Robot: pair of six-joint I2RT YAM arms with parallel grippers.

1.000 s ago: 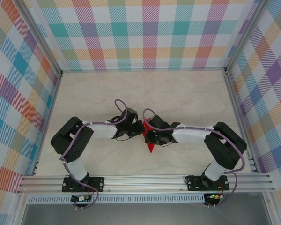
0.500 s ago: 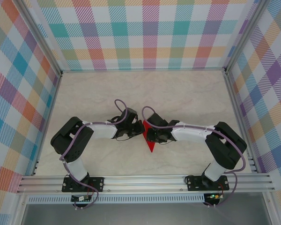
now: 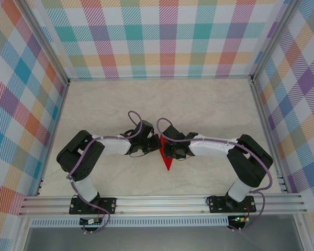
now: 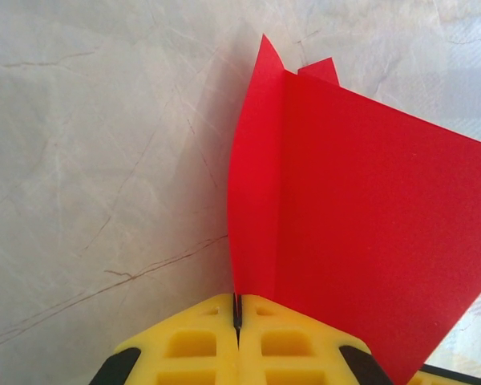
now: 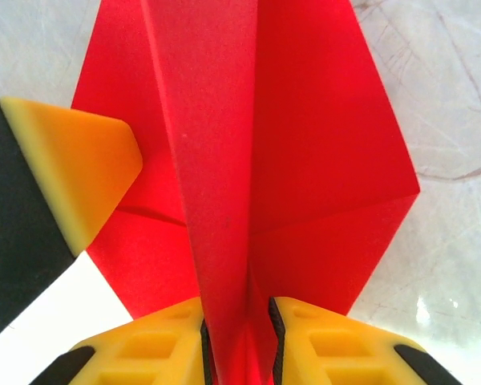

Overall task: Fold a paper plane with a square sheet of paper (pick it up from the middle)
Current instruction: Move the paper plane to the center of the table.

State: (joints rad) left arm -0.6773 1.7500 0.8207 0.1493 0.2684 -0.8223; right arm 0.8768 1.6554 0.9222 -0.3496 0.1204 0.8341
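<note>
The right gripper (image 5: 239,330) has just narrowed its jaws around the red paper (image 5: 313,144), but they are still part open. In the right wrist view the two yellow pads (image 5: 156,341) stand at the bottom centre on either side of a raised, folded ridge of the sheet, and the ridge stands in the gap between them with room to spare, so I read this as jaws still part open about the centre crease, not as a grip that has taken hold. The left gripper (image 4: 236,321) is fully closed. In its own view, at the bottom centre, the pads meet with only a hairline seam, and the lower edge of a standing red flap is pinched in that seam. In the top view the red paper sits just below the middle of the frame between the two wrists, over the pale marbled table (image 3: 199,104), with its pointed tip aimed at the bottom of the frame. With the right gripper still part open around the paper, it is pinched only by the left, which suggests a crease is being pressed or the sheet is being steadied for the next fold. The plane looks only partly formed, with broad flaps and not slim wings. Against the top view of a second ago, the right wrist has crept slightly toward the upper left, less red shows above the wrists, and the left arm has not visibly moved.
</note>
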